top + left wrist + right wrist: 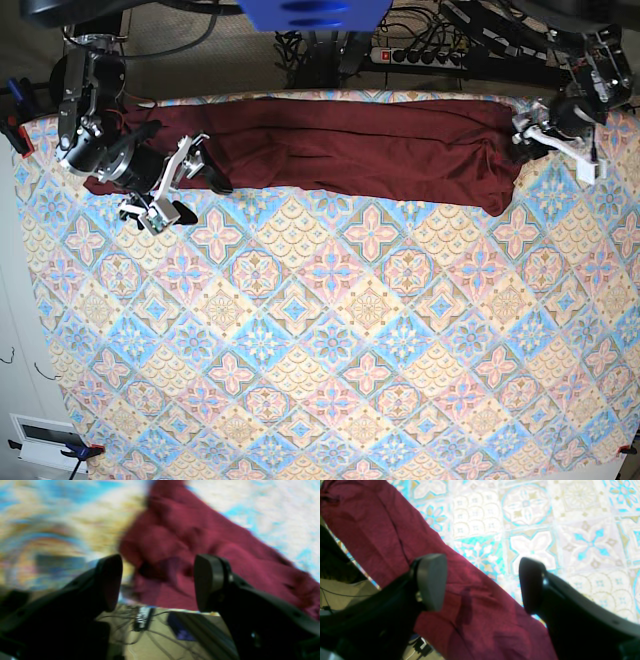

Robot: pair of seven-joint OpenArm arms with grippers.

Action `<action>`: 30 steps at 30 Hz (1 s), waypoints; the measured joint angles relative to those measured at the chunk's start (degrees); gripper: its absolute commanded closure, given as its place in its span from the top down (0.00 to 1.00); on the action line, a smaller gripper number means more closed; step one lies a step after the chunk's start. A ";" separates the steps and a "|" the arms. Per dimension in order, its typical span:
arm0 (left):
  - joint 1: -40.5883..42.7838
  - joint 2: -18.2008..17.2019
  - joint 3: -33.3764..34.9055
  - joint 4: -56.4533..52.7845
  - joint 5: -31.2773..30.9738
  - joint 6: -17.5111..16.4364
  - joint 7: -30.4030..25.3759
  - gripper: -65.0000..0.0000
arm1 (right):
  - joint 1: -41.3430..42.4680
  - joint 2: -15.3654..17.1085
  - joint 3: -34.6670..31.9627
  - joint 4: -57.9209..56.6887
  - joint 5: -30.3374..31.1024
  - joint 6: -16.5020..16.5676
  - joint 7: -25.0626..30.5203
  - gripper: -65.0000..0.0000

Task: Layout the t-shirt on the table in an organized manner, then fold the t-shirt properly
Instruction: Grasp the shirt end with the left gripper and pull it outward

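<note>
Across the base view, the right gripper (481,582) has fingers parted, empty; the t-shirt (370,145) lies as a rumpled strip along the robot-side edge of the table (320,300); the left gripper (158,582) gapes, empty. Layout seems in hand; next: pinch and spread.

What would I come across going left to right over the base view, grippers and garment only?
Right gripper, its fingers apart → maroon long-sleeved t-shirt's broad middle stretch → left gripper, at the garment's right end.
</note>
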 measured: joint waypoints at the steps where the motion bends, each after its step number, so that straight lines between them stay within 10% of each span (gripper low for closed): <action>1: -0.17 -0.66 -0.02 0.00 -0.02 -0.04 0.00 0.68 | 0.04 -0.02 0.00 0.00 0.04 0.00 0.02 0.67; 14: -7.32 -7.80 10.88 -16.28 -0.94 -0.22 -0.52 0.68 | 0.28 0.04 -0.04 0.00 0.02 0.00 0.00 0.67; 30: -10.32 -6.97 19.15 -19.80 3.30 -0.61 -2.14 0.68 | 0.15 0.00 -0.04 0.00 0.00 0.00 0.02 0.67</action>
